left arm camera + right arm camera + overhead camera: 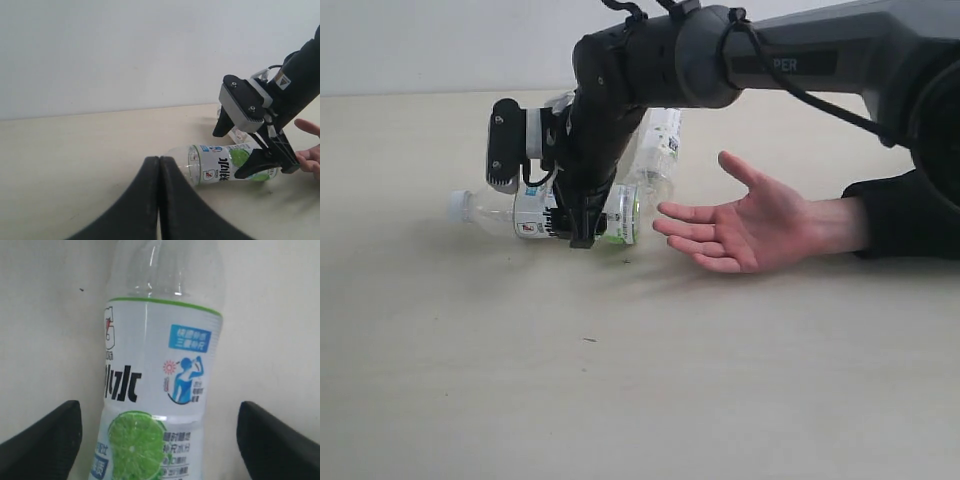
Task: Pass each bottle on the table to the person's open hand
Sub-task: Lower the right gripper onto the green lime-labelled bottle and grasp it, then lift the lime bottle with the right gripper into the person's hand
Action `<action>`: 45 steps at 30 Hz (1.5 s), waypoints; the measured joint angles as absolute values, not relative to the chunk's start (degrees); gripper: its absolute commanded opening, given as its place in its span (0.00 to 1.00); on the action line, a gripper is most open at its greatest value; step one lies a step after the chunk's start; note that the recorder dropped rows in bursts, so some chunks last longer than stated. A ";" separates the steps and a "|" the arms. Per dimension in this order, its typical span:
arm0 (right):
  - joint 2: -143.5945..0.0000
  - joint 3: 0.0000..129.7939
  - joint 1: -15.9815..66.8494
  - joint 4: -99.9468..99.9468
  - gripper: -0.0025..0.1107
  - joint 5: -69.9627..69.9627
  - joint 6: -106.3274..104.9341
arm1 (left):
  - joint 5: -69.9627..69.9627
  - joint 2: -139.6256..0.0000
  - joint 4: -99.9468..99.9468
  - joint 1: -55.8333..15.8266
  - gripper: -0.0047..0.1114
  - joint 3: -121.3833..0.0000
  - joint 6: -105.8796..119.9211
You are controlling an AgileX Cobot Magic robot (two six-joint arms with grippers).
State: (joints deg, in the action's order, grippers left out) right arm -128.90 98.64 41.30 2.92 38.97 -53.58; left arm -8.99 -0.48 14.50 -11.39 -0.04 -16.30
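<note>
Ext. view: right arm (800, 60) comes in from the right and across the middle. The right gripper (578, 225) is down over a lying bottle (535, 215) left of centre on the table (620, 400). One dark finger sits in front of the label, the other is hidden behind. The bottle is on its side, white cap (457, 205) pointing left and base toward the person's hand (750, 225). That hand lies palm up w/ fingers spread, just right of the bottle and not touching it. A second bottle (663, 140) shows behind the arm, partly hidden; upright or tilted, can't tell. Left gripper isn't seen here.

Left wrist view: left gripper (159, 165) has both black fingers pressed together w/ nothing between them, well up over bare table and well apart from the lying bottle (220, 169). The right gripper straddles the bottle's lime-printed end, and the person's fingertips (310, 159) show at the frame edge beside it.

Right wrist view: jaws wide apart, one finger each side of the lying bottle (157, 390), w/ gaps on both sides and no contact. Label is white w/ a green lime and a blue box; the clear shoulder lies beyond the label's green edge. Bottle is flat on the table.
</note>
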 measured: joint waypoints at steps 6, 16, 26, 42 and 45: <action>-131.63 98.64 41.30 2.67 0.73 37.76 -52.88 | -8.99 -0.48 14.50 -11.39 0.04 -0.04 -16.30; -132.90 98.73 41.30 3.90 0.13 38.33 -51.36 | -8.99 -0.48 14.50 -11.39 0.04 -0.04 -16.30; -120.72 98.73 41.30 16.06 0.02 38.63 -47.11 | -8.99 -0.48 14.50 -11.39 0.04 -0.04 -16.30; -102.14 98.55 25.02 0.86 0.02 61.46 -5.09 | -8.99 -0.48 14.50 -11.39 0.04 -0.04 -16.30; -102.14 95.64 23.34 2.28 0.02 63.54 -3.60 | -8.99 -0.48 14.50 -11.39 0.04 -0.04 -16.30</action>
